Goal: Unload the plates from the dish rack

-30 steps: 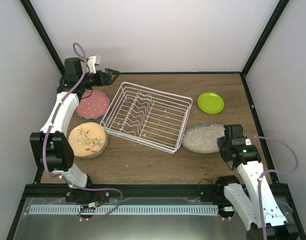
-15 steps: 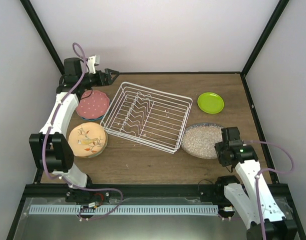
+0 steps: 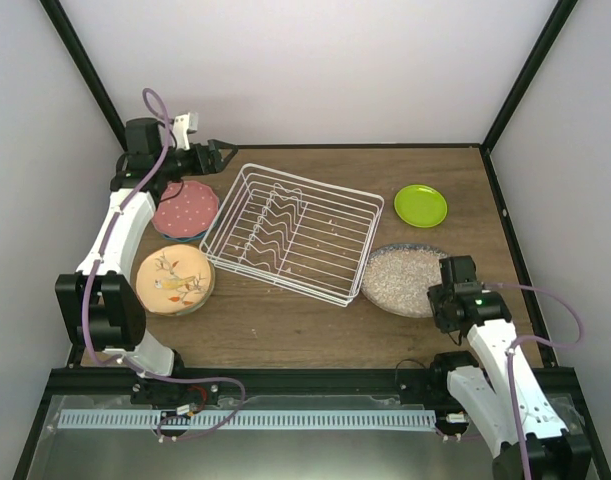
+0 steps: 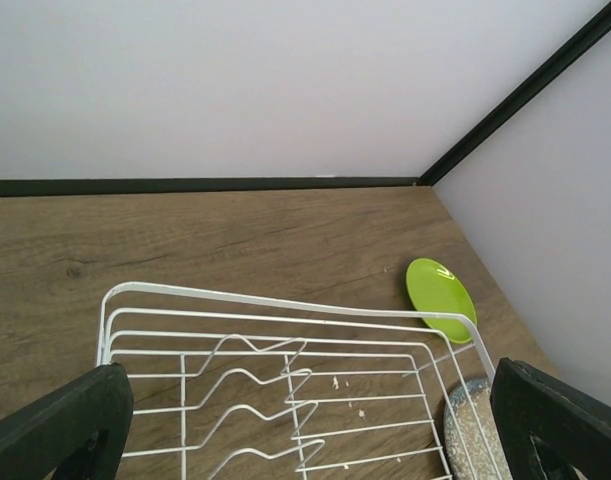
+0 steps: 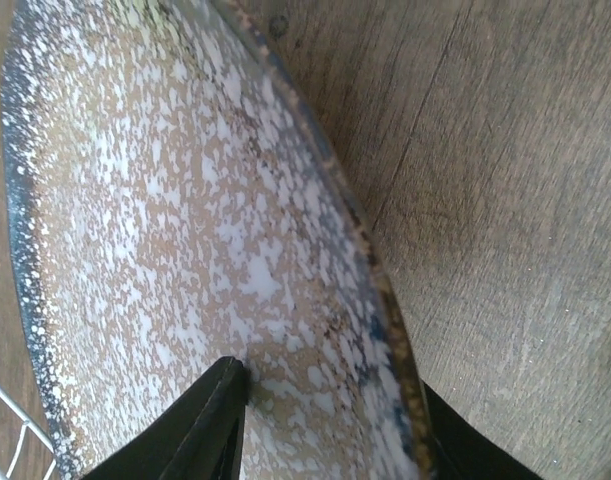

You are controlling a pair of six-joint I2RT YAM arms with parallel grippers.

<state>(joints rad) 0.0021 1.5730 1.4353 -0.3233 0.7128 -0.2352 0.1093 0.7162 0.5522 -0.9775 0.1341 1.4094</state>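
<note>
The grey speckled plate [image 3: 402,279] is tilted up off the worktop [image 3: 285,325], its near rim straddled by the right pincer [image 5: 330,415]; whether that is clenched, I cannot tell

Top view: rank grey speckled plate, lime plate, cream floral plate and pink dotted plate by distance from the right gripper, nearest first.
1. grey speckled plate: front right, its rim between the fingers of the right gripper.
2. lime plate: farther back, right side.
3. cream floral plate and pink dotted plate: far left, too close to call.
</note>
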